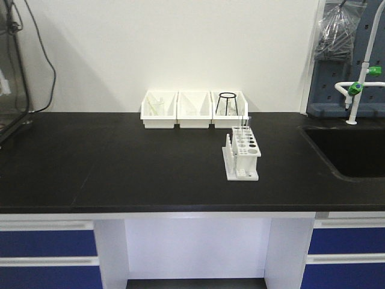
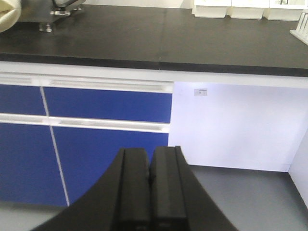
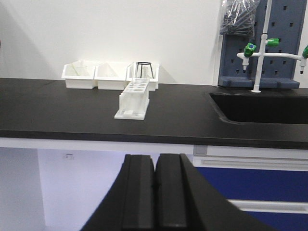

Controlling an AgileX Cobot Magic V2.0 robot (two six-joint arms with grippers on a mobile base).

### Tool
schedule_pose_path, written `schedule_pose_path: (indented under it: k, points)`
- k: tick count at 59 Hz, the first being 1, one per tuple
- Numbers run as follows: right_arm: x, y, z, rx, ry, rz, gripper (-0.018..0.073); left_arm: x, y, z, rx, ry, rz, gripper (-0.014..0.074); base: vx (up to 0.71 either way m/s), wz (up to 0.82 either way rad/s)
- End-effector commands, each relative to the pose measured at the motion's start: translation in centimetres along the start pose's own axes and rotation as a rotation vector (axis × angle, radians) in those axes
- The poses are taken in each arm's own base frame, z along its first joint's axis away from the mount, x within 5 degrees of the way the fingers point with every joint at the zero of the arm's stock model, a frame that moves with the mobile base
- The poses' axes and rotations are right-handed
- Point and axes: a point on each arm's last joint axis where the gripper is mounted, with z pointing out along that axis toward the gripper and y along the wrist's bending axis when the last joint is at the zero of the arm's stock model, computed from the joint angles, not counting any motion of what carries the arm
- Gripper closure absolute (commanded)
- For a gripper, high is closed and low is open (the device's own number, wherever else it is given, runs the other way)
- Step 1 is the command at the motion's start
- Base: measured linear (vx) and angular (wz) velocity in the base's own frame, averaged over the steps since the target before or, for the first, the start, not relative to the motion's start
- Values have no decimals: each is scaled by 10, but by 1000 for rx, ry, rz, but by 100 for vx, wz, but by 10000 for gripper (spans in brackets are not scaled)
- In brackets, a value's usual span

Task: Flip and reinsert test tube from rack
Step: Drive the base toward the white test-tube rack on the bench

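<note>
Left of the rack (image 1: 242,155) and in front of it, the counter (image 1: 120,162) lies bare and gives wide room to come in. Right of the rack, a narrower bare strip runs to the sink (image 1: 355,150). Close behind the rack, three white bins (image 1: 194,109) line the wall and close off the back. Upright pegs (image 1: 228,144) stand along the rack's left edge, and faint clear tubes (image 1: 245,125) rise at its far end.

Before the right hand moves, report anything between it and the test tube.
Nothing visible stands on the counter between the right hand and the rack holding the test tube. The hand appears above the counter's surface.
</note>
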Motion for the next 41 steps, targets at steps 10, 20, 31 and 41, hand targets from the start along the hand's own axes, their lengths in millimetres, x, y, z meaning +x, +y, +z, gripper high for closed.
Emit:
schedule_pose_path:
  k: [10,20,31,41]
  points:
    - [-7,0,-1,6,-86,-3,568,-8,-2,-1,23,-96,-3,603,33,-12]
    - [-7,0,-1,6,-86,-3,568,-8,-2,-1,23,-96,-3,603,38,-5]
    - [-7,0,-1,6,-86,-3,568,-8,-2,-1,23,-96,-3,603,41,-2]
    - [-7,0,-1,6,-86,-3,568,-8,-2,-1,23,-96,-3,603,43,-2]
